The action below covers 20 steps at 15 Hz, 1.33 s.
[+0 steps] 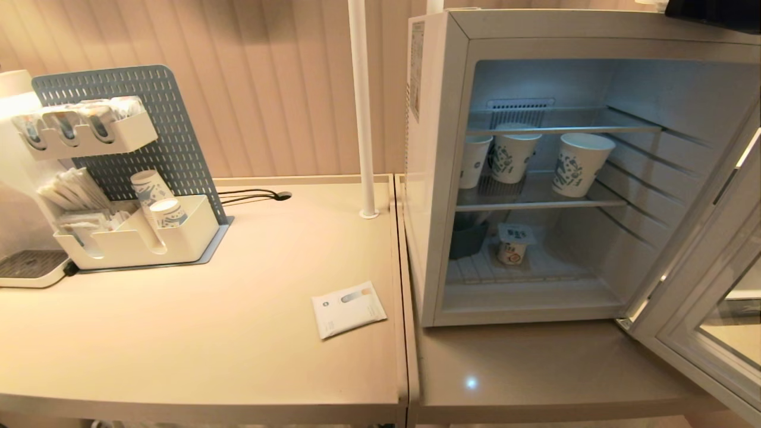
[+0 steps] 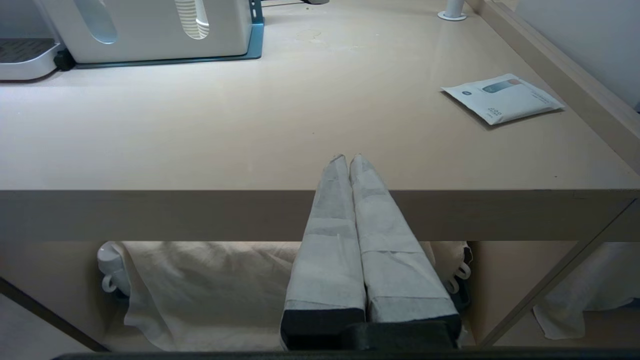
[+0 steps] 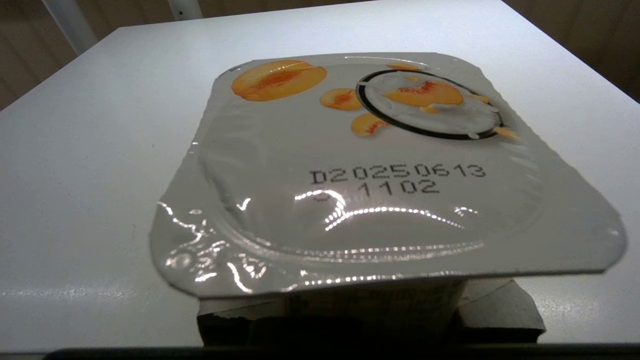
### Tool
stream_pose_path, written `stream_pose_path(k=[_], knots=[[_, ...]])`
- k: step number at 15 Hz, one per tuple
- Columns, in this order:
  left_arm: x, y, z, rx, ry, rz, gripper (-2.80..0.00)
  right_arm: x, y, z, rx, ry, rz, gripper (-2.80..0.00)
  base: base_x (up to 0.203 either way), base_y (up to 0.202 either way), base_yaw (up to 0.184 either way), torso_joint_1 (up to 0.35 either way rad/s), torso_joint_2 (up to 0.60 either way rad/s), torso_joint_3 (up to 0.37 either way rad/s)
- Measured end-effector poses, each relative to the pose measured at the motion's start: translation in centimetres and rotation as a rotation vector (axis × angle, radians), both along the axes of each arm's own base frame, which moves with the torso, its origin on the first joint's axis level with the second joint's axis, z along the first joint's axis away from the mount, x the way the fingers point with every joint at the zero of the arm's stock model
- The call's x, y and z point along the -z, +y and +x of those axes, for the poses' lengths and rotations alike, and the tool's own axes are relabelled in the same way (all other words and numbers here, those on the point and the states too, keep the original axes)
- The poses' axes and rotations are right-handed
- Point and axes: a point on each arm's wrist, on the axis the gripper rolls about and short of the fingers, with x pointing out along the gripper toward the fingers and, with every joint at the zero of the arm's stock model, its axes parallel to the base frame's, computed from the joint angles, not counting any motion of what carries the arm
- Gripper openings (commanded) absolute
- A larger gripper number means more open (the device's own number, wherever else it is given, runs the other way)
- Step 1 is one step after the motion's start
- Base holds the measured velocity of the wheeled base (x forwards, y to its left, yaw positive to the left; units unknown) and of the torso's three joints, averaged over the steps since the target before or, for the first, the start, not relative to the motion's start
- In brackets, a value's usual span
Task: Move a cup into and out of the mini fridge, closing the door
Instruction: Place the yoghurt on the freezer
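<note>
Right gripper (image 3: 360,315) clenched on squat white foil-lidded yogurt cup (image 3: 380,165), upright between its fingers. Left gripper (image 2: 348,162) pinched closed, farther off.

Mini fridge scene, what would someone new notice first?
The mini fridge stands wide open on the counter, its glass door swung out to the right. Patterned paper cups sit on the middle shelf and a second squat cup on the bottom one. The right wrist view is filled by the peach-printed foil lid of a cup in the right claw.
</note>
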Motion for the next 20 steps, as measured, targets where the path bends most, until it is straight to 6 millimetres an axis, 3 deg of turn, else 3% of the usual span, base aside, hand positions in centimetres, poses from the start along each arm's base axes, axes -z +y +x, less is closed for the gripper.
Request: stream_pose_path(k=[14, 15, 20], knots=[[0.0, 0.0, 0.0, -0.001, 0.0, 0.0, -2.8, -0.5, 0.3, -1.1, -0.032, -0.001, -0.003, -2.8, 0.0, 0.0, 0.0, 0.0, 0.0, 0.0], [0.0, 0.0, 0.0, -0.001, 0.0, 0.0, -2.8, -0.5, 0.3, -1.0, -0.024, -0.001, -0.004, 0.0, 0.0, 0.0, 0.0, 0.0, 0.0, 0.0], [0.0, 0.0, 0.0, -0.001, 0.0, 0.0, -2.8, -0.3, 0.4, -0.5, 0.009, 0.015, -0.035, 0.0, 0.0, 0.0, 0.0, 0.0, 0.0, 0.0]])
